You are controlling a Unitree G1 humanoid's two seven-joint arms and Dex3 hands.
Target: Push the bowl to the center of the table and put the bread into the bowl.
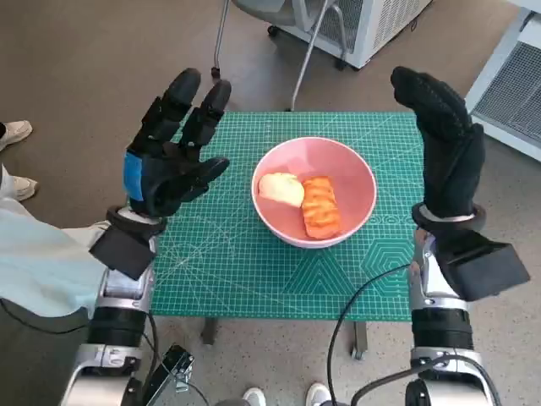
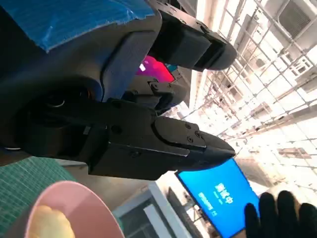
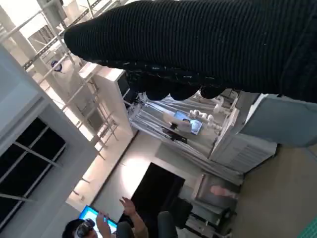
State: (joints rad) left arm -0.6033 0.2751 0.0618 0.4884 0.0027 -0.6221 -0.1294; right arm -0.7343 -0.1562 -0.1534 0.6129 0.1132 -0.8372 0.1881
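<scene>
A pink bowl (image 1: 355, 173) stands near the middle of the green cutting mat (image 1: 228, 262). Inside it lie a pale round bread piece (image 1: 281, 189) and an orange-brown bread piece (image 1: 320, 205). My left hand (image 1: 173, 148) is raised above the mat's left side, fingers spread and holding nothing. My right hand (image 1: 444, 139) is raised upright at the mat's right edge, fingers straight, also holding nothing. The left wrist view catches the bowl rim (image 2: 84, 191), the pale bread (image 2: 49, 223) and the tips of the right hand (image 2: 285, 213).
A chair base with wheels (image 1: 279, 34) and a white cabinet (image 1: 372, 21) stand behind the table. A person's shoes (image 1: 17, 131) show at the far left, more feet (image 1: 283, 396) at the front. A person (image 3: 124, 220) appears in the right wrist view.
</scene>
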